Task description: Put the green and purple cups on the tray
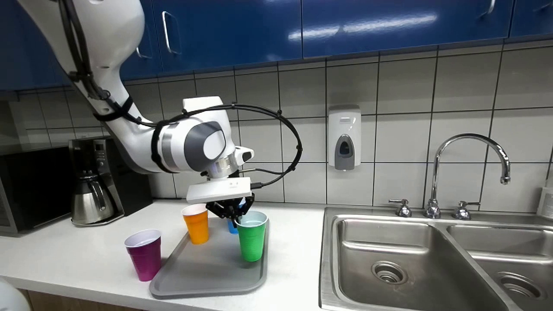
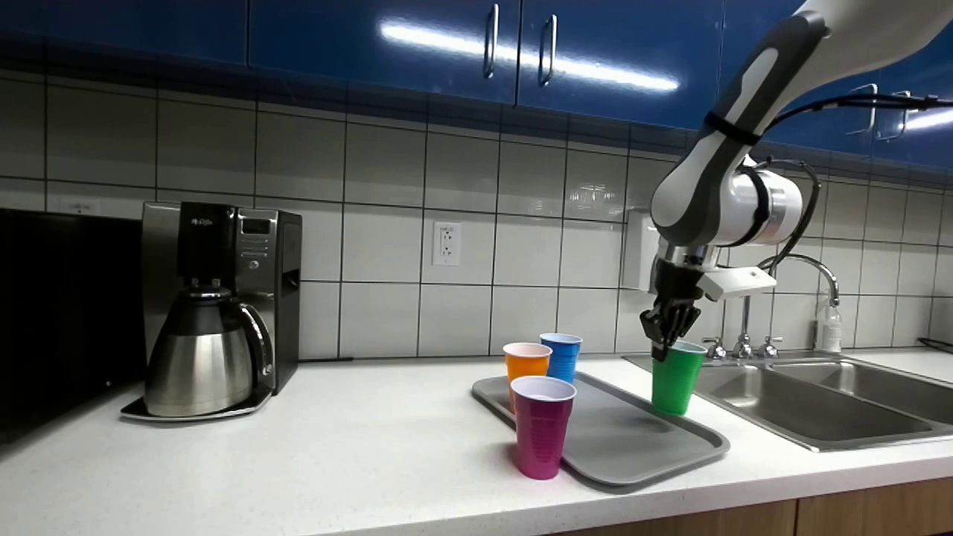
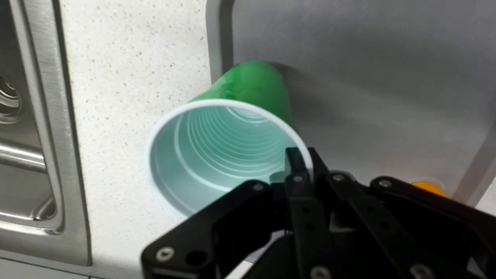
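Grey tray (image 1: 211, 265) sits on white counter (image 2: 387, 439) (blue cabinets (image 1: 242, 30) overhead).

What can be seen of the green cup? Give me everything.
The green cup looks plastic: green outside, paler and ridged inside, with a whitish rim, no liquid visible. It is roughly upright, mouth up, the claw pinching its rim. It's by the edge of the tray nearest the sink; whether its base touches is unclear.

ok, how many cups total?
4: orange cup and blue cup on the tray; green cup in the gripper at the tray's edge; purple cup on the counter beside the tray. Blue cup partly hidden in both exterior views.
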Controlling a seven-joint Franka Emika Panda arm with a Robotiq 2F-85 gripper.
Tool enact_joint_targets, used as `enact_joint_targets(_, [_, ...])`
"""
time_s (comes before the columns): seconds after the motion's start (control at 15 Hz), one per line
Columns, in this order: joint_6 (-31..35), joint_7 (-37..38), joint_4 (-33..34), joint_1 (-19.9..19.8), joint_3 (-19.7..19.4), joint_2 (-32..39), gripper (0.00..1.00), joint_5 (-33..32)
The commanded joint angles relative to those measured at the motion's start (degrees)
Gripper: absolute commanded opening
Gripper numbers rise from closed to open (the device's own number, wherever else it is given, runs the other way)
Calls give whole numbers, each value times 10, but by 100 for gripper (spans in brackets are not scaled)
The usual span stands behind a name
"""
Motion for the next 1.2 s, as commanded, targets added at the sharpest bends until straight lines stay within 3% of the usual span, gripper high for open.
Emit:
enact_joint_targets(0.0, [38, 6, -34, -7, 6, -20, 1, -46])
enact_joint_targets(1.13, [52, 14, -54, -4, 11, -11, 1, -89])
